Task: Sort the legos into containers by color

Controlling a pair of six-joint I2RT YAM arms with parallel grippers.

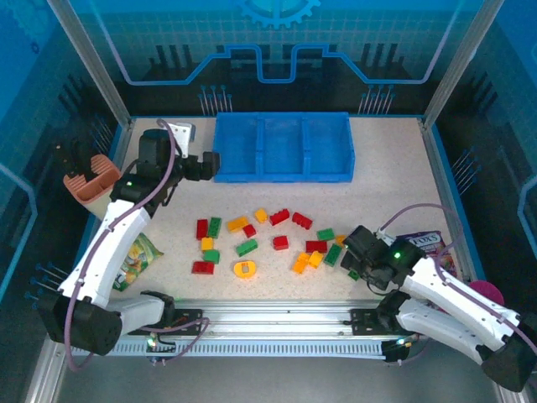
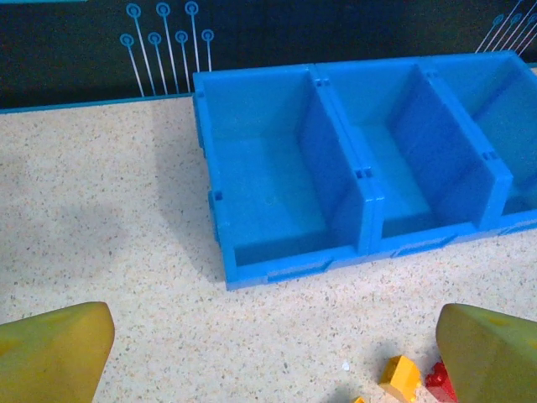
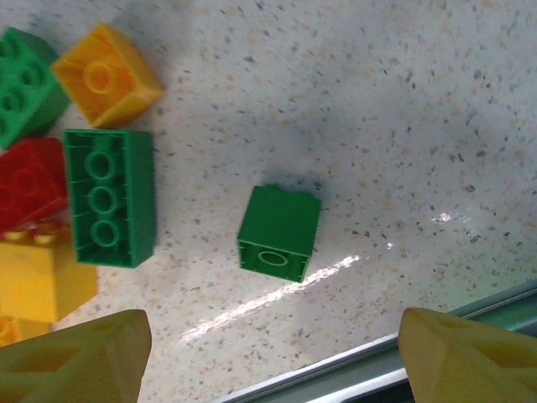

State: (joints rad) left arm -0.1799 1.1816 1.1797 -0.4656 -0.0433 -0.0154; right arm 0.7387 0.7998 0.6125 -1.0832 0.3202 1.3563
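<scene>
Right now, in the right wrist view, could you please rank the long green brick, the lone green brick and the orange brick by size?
1. long green brick
2. lone green brick and orange brick: they look about alike, so tied.

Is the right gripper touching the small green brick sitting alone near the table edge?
Apart. The right wrist view shows bare table between the small green brick and both fingers of the right gripper.

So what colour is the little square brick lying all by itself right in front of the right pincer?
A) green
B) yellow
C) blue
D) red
A: the small brick lying alone in front of the open right pincer is green, apart from the other bricks off to one side.
</scene>
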